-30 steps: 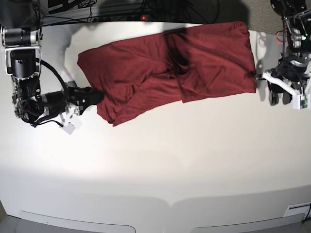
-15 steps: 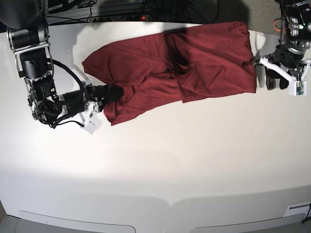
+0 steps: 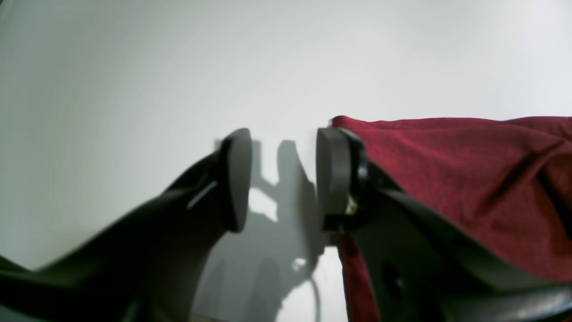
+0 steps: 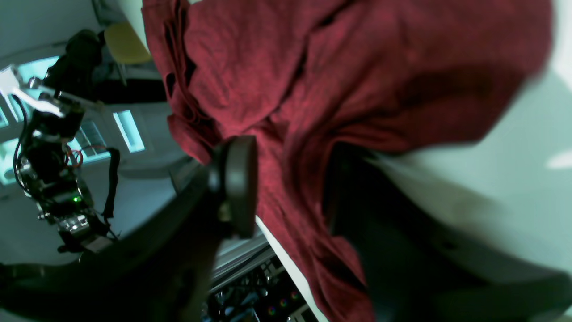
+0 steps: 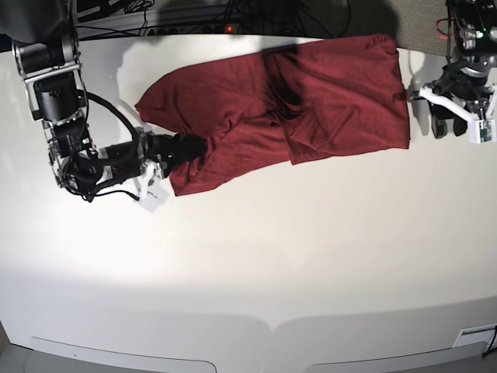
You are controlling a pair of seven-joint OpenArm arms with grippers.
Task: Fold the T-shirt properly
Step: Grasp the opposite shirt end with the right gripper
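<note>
T-shirt [image 5: 295, 105], maroon, lies spread along the far side of the white counter [image 5: 256, 264] in the base view, stretched from left to right and partly doubled over itself, with a rumpled, bunched end at the left. The right gripper [image 5: 180, 146], at the scene's left, is pushed into that bunched end. The left gripper [image 5: 450, 116], at the scene's right, stands just beside the shirt's right edge, apart from the cloth.

In the left wrist view, the left gripper [image 3: 283, 179] is released: its jaws stand apart with bare counter [image 3: 178, 67] between them, and the shirt's [image 3: 469, 179] edge lies just right of one finger.

In the right wrist view, a fold of the shirt [image 4: 348, 89] runs down between the jaws of the right gripper [image 4: 290, 192]. One pad is plain to see; the other is dark and blurred, so I cannot tell whether the cloth is pinched yet.

My judgement: the step in hand is taking hold of the left end for a fold across. Next, that grip needs to be firm on the cloth, and the free gripper should catch or steady the right edge.
</note>
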